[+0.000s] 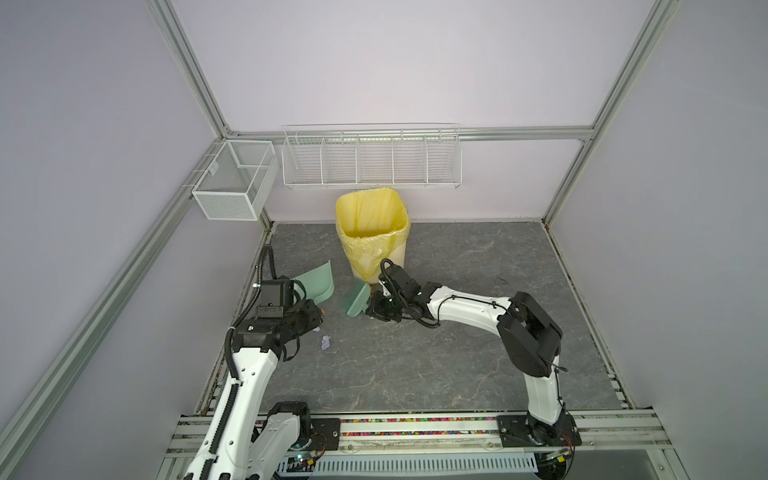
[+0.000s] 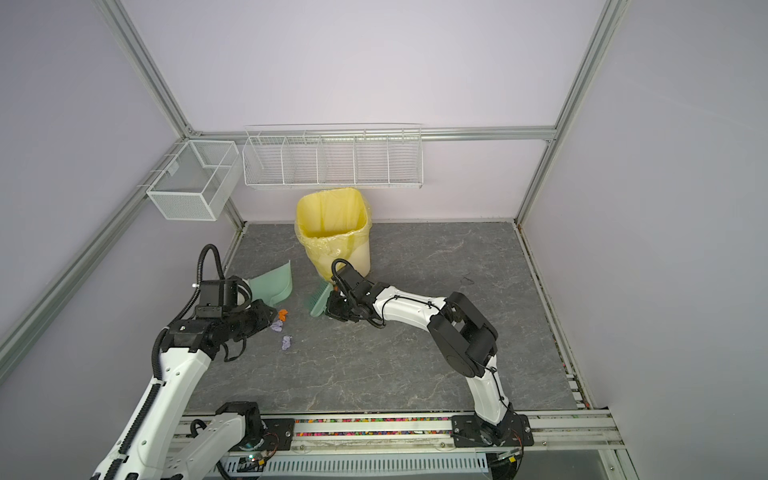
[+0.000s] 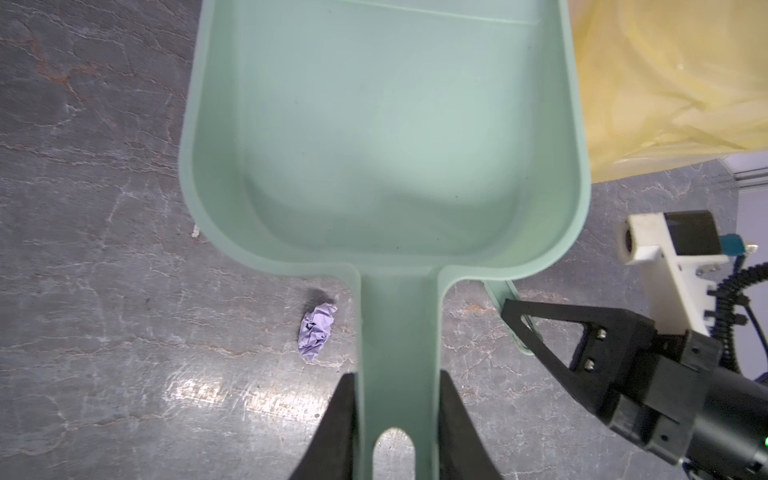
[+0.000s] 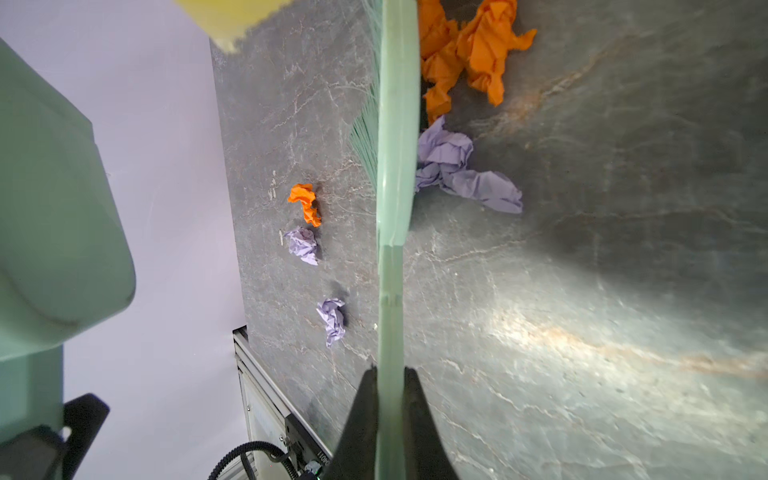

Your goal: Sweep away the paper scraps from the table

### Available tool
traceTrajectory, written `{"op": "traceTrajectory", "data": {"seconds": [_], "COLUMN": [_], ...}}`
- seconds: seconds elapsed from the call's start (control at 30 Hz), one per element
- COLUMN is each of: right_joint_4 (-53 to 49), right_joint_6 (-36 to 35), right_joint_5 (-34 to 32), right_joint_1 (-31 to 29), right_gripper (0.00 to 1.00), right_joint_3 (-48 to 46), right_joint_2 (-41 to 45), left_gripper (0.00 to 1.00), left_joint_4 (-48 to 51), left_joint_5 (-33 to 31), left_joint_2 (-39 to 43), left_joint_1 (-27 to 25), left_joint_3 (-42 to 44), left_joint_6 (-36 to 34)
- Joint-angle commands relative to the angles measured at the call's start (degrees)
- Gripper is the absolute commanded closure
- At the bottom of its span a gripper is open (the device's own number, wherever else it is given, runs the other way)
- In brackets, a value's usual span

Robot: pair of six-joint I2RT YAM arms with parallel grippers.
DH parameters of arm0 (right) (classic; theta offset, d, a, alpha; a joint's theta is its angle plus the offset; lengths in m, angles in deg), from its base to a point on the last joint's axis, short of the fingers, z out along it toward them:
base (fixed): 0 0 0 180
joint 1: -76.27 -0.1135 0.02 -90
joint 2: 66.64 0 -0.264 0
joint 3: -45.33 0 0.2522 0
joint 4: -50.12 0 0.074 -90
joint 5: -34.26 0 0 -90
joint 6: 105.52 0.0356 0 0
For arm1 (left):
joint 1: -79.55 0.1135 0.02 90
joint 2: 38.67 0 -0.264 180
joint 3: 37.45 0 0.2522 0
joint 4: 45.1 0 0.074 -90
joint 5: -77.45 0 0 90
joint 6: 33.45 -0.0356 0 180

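Left gripper point(image 3: 397, 386) grips the handle of the mint-green plastic dustpan point(image 3: 382, 124). Right gripper point(image 4: 390, 376) is clamped on the mint-green bristled brush point(image 4: 397, 145) beside crumpled orange and lilac paper scraps point(image 4: 482, 50).

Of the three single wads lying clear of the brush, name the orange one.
The orange wad, farthest back and nearest the dustpan; the two lilac wads lie in front of it.

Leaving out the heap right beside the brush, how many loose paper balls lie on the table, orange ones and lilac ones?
Orange scrap: 1
Lilac scraps: 2
Total: 3
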Motion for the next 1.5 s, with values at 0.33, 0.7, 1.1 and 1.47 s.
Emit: {"op": "traceTrajectory", "data": {"seconds": [0.33, 0.7, 1.1, 1.47], "right_joint_4": [-1.22, -1.72, -12.33, -14.33], "right_joint_6": [2.76, 1.09, -4.25, -10.17], "right_joint_5": [-1.05, 1.44, -0.81, -3.09], "right_joint_1": [3.39, 9.69, 13.80, 14.62], "right_gripper": [0.93, 0.93, 0.93, 0.93], "right_joint_3": [-19.02, -31.09, -37.61, -33.30], "right_joint_2": [10.85, 20.93, 37.60, 47.99], "left_gripper": [1.00, 1.00, 1.00, 1.00], "left_joint_4": [-1.37, -1.41, -2.00, -2.11], "left_joint_5": [3.40, -0.19, -6.60, -16.44], "left_joint_2": [2.78, 2.83, 2.24, -2.65], "left_joint_1": [-0.52, -6.72, -16.71, -32.93], "left_joint_3": [0.31, 0.17, -1.04, -5.08], "left_joint_6": [-2.69, -1.73, 2.82, 7.64]}}
